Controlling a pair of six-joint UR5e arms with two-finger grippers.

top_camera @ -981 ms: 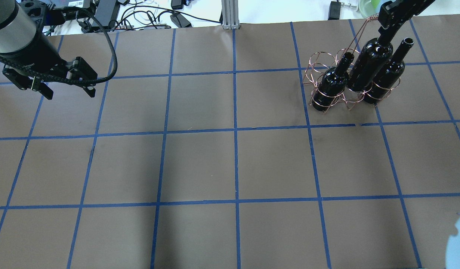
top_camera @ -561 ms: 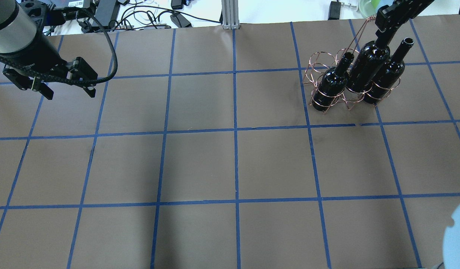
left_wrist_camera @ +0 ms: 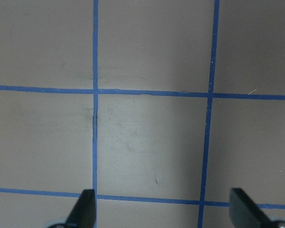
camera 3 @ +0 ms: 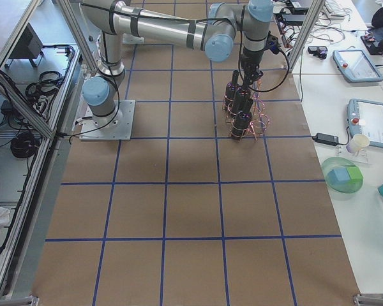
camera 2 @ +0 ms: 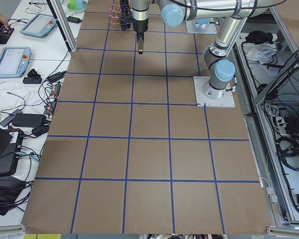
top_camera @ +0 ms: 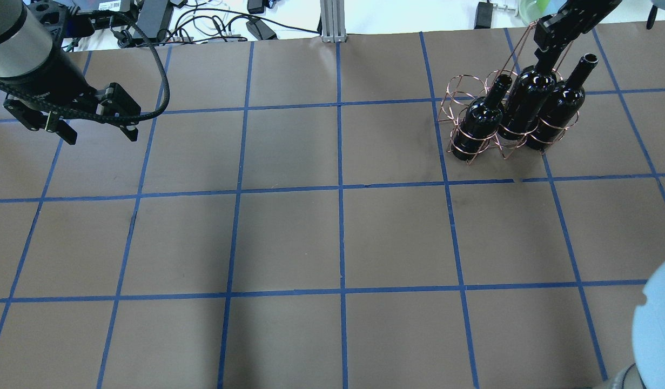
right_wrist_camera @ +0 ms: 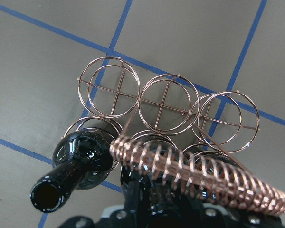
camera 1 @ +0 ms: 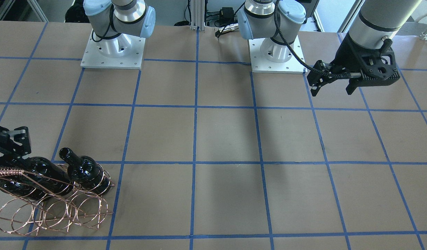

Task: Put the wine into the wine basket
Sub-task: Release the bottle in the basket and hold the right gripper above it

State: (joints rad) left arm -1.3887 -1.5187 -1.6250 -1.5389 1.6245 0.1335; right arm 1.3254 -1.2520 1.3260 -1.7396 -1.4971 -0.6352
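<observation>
The copper wire wine basket [top_camera: 455, 96] stands at the table's far right. Its near row holds three glossy black wine bottles: a left one [top_camera: 481, 121], a middle one [top_camera: 526, 102] and a right one [top_camera: 560, 111]. My right gripper [top_camera: 548, 39] is shut on the middle bottle's neck, next to the twisted handle [top_camera: 518, 48]. The right wrist view shows the handle [right_wrist_camera: 199, 173], empty far rings [right_wrist_camera: 161, 102], the left bottle [right_wrist_camera: 80, 159] and the held bottle [right_wrist_camera: 135, 183]. My left gripper [top_camera: 101, 136] hangs open and empty at the far left, its fingers [left_wrist_camera: 87, 209] wide apart.
Cables and power bricks [top_camera: 202, 21] lie beyond the table's far edge, with an aluminium post [top_camera: 332, 21] at mid-back. Blue tape lines grid the brown table [top_camera: 337, 237]. The basket's far rings [camera 1: 53, 215] hold no bottles.
My right gripper has lowered the middle bottle deeper into its ring in the basket. The left arm has not moved.
</observation>
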